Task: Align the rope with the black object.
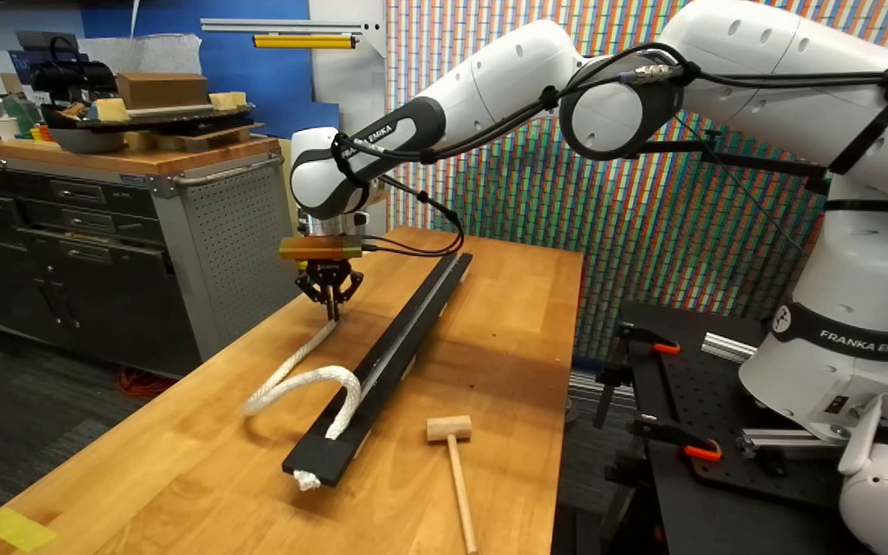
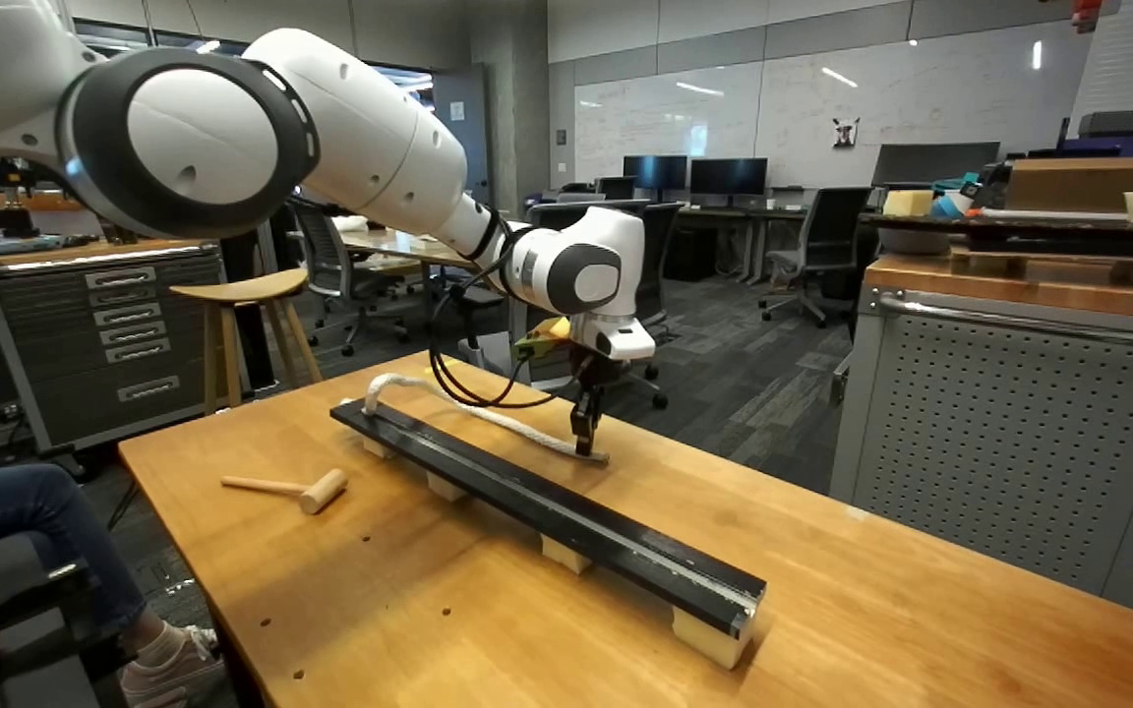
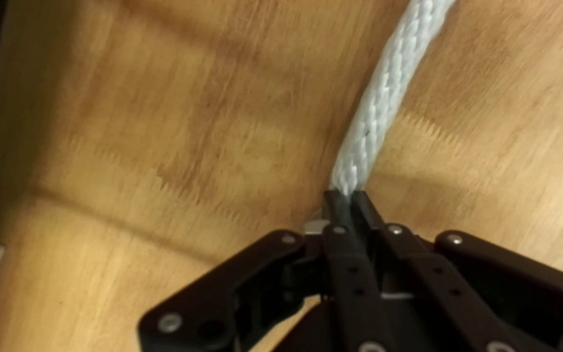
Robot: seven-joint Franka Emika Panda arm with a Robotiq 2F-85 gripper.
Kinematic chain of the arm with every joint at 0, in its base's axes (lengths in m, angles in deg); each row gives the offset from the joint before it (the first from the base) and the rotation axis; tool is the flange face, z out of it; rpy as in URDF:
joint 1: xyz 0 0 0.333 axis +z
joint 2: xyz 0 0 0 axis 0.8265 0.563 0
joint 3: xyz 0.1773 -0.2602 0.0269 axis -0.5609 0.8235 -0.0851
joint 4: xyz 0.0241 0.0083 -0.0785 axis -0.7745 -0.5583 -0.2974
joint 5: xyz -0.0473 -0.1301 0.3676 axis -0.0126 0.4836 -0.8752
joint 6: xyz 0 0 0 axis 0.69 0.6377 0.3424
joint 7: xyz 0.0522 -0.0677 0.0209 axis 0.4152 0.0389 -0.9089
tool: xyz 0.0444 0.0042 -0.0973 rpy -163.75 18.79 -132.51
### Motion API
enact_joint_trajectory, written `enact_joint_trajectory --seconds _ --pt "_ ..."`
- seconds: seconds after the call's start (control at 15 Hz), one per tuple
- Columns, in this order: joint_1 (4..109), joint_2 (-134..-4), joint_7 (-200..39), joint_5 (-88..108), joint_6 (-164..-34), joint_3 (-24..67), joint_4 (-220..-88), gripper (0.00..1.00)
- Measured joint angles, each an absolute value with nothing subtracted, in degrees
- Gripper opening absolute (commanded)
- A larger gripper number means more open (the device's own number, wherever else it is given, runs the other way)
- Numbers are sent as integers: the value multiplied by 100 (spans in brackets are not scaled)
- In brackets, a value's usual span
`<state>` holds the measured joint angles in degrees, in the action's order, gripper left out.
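Observation:
The rope (image 1: 313, 378) is a white braided cord. It arches up from an end of the black object (image 1: 405, 347), bends out over its side and comes down to the table. A frayed white tuft (image 1: 306, 479) shows at that end. The black object, a long grooved bar, also shows in an exterior view (image 2: 527, 492). My gripper (image 1: 333, 314) points down beside the bar, close to the tabletop. In the wrist view its fingertips (image 3: 345, 195) are shut on the rope (image 3: 384, 88) near its free end. The rope's tip is hidden by the fingers in the wrist view.
The bar rests on pale blocks (image 2: 565, 555) above the wooden table (image 1: 506, 308). A small wooden mallet (image 1: 450, 428) lies on the bar's side away from my gripper. Yellow tape (image 1: 18, 529) is at a table corner. A grey cabinet (image 2: 1009, 423) stands beyond the table edge.

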<state>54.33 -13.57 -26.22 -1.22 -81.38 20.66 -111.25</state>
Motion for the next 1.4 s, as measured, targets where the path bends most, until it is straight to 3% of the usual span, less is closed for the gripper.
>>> enact_joint_trajectory --seconds 0.73,1.4 --pt "5367 -1975 -2652 -6 -8132 2415 -11229 2" --pt "5365 -3385 -3314 222 -7898 2598 -12894 2"
